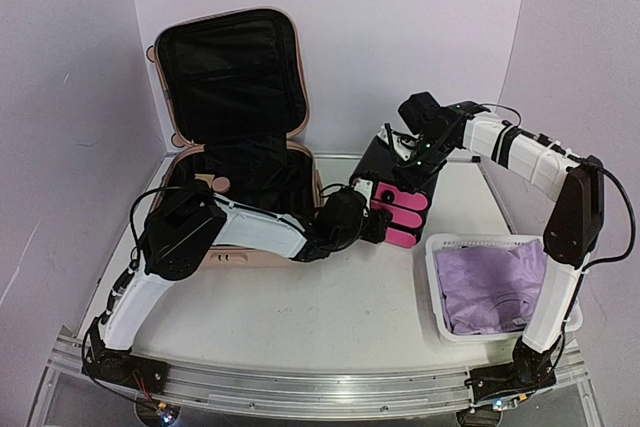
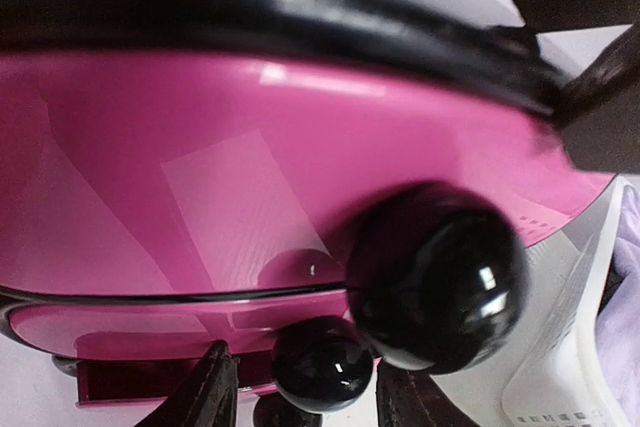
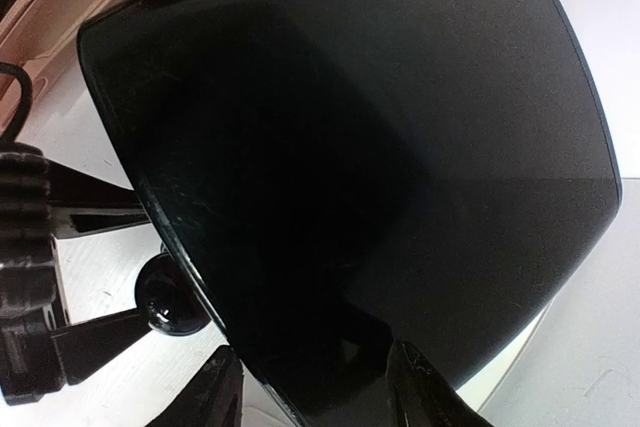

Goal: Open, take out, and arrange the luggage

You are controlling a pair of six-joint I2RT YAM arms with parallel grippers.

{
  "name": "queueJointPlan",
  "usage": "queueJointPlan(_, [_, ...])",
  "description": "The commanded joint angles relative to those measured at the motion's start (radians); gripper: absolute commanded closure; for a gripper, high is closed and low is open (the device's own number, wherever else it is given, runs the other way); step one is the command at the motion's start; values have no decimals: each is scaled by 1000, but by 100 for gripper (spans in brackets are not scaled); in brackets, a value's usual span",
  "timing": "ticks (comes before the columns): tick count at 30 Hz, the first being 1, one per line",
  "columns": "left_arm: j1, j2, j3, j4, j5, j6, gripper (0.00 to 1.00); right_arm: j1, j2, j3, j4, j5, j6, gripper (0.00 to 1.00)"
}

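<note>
Nearest the arm bases, on the right of the table, stands a white basket holding a rumpled purple cloth. Only the overhead view shows the cloth whole. The left wrist view catches just a perforated white corner of the basket at its lower right.

Just beyond, the left gripper reaches across the table to the pink front of the drawer box. From above, its fingers are lost against the box. The left wrist view shows them open, one on each side of a small black knob, with a gap on the knob's left. A larger knob juts from the glossy pink drawer front just above it. The right wrist view shows the same two fingers from the side, well apart, with a knob between them.

The box stands just left of the basket and looks tilted from above. The right gripper comes over onto its top. In its own view, the box's black panel fills the frame and its rim lies between the two fingers, but the jaws are still open.

Farthest back on the left sits the luggage. It is open, with the lid upright against the wall, black lining showing in both halves and the base flat on the table. The right wrist view catches only a strip of its pale pink shell.
</note>
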State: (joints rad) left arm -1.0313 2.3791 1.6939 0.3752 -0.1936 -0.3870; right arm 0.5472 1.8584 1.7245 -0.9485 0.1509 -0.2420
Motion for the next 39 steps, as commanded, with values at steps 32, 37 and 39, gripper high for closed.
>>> queueJointPlan(32, [-72, -350, -402, 56, 36, 50, 84, 8, 7, -42, -62, -81, 71, 53])
queueJointPlan(37, [-72, -362, -408, 55, 44, 60, 76, 9, 1, -36, -61, -98, 79, 53])
queueJointPlan(39, [-72, -386, -420, 54, 66, 66, 58, 9, -1, -36, -61, -99, 82, 53])
